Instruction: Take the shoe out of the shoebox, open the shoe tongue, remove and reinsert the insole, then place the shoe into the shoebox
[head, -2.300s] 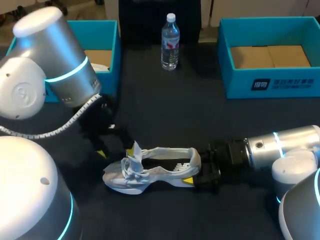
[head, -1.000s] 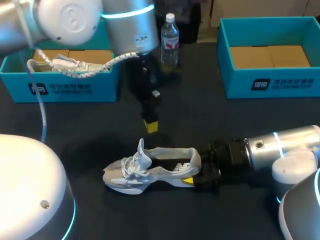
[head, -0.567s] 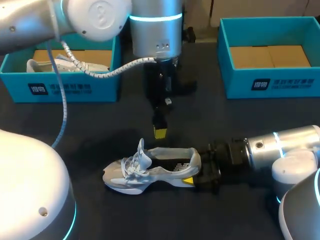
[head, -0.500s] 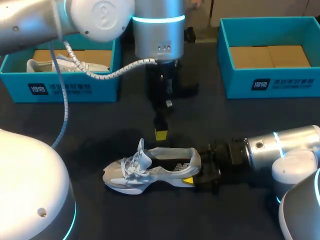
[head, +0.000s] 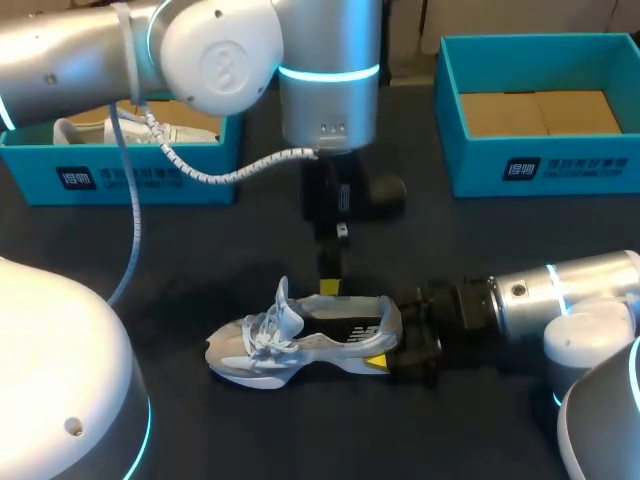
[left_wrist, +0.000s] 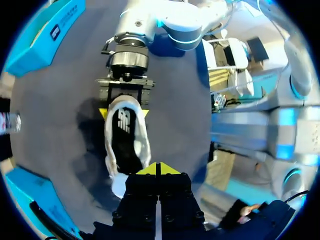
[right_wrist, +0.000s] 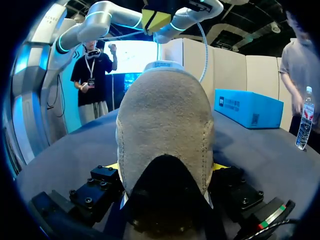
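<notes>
Your left tool (left_wrist: 157, 169) has its yellow tips pressed together with nothing between them. You only get that from the left wrist view; the head view shows one yellow block. It points straight down at the far rim of the pale grey and white mesh sneaker (head: 300, 338), about mid-length. It hovers above the shoe and doesn't touch the rim.

Your right tool (right_wrist: 165, 167) is clamped on the sneaker's heel, one yellow tip on each side. The right wrist view shows both tips against the heel cup. The head view shows just the near one, the other hidden behind the shoe.

The sneaker sits on its sole on the dark table (head: 470, 230), out of both boxes, near the front middle. Its long axis runs across the table, toe to your left and heel to your right. The opening faces up and the tongue (head: 283, 296) stands upright.

The left teal shoebox (head: 130, 178) sits at the back left with a second pale sneaker (head: 110, 128) in it. The right teal shoebox (head: 545, 165) sits at the back right and shows only its brown cardboard floor. Both are well apart from the shoe.

A clear plastic water bottle (right_wrist: 305, 120) shows in the right wrist view. In the head view your left arm covers it.
</notes>
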